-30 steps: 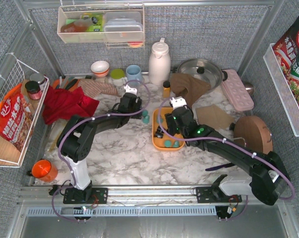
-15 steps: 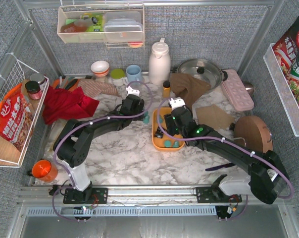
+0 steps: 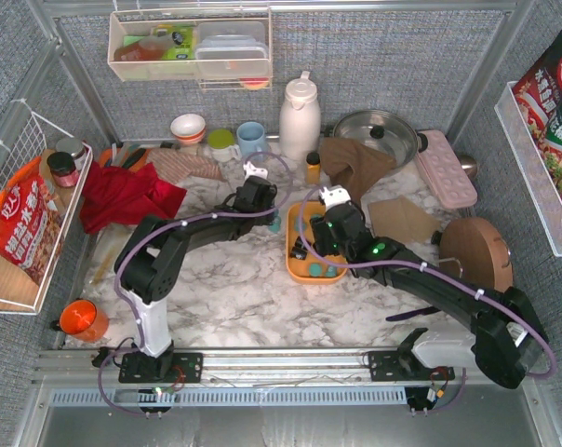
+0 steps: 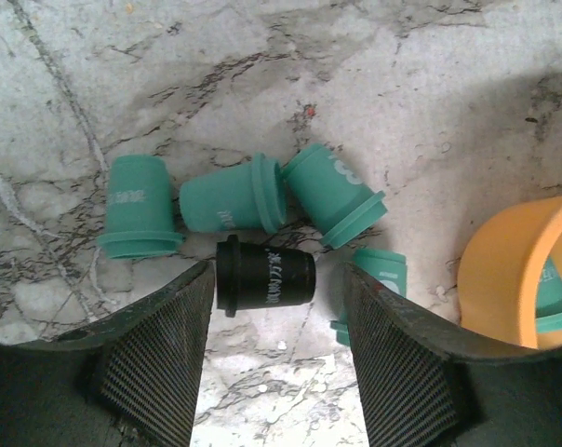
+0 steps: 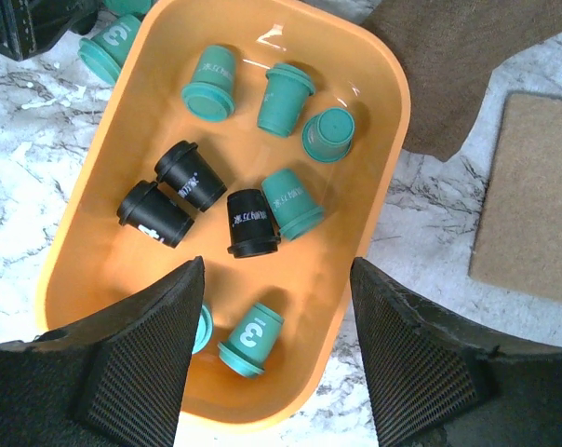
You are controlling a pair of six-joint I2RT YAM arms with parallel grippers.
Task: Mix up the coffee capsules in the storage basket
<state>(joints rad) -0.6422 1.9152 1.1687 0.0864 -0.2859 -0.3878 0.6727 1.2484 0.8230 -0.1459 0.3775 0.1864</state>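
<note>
The orange storage basket [image 5: 374, 168] holds several coffee capsules: three black ones [image 5: 253, 223] and several teal ones [image 5: 285, 98]. My right gripper [image 5: 276, 279] is open and empty just above the basket's near end, over a teal capsule [image 5: 251, 339]. In the top view it [image 3: 316, 244] hovers over the basket [image 3: 294, 265]. Several capsules lie on the marble left of the basket. My left gripper [image 4: 276, 317] is open, low over them, with a black capsule [image 4: 265, 275] lying between its fingertips. Teal ones [image 4: 233, 198] lie just beyond. In the top view it [image 3: 265, 212] is beside the basket.
A white thermos [image 3: 299, 116], small amber bottle [image 3: 313, 168], lidded pot [image 3: 374, 135], brown cloth [image 3: 354, 163] and pink tray [image 3: 446, 168] stand behind the basket. A cork mat [image 3: 400, 219] lies to its right. A red cloth [image 3: 123, 196] lies at the left.
My left gripper has moved slightly right, toward the loose capsules beside the basket. My right gripper has hardly moved.
</note>
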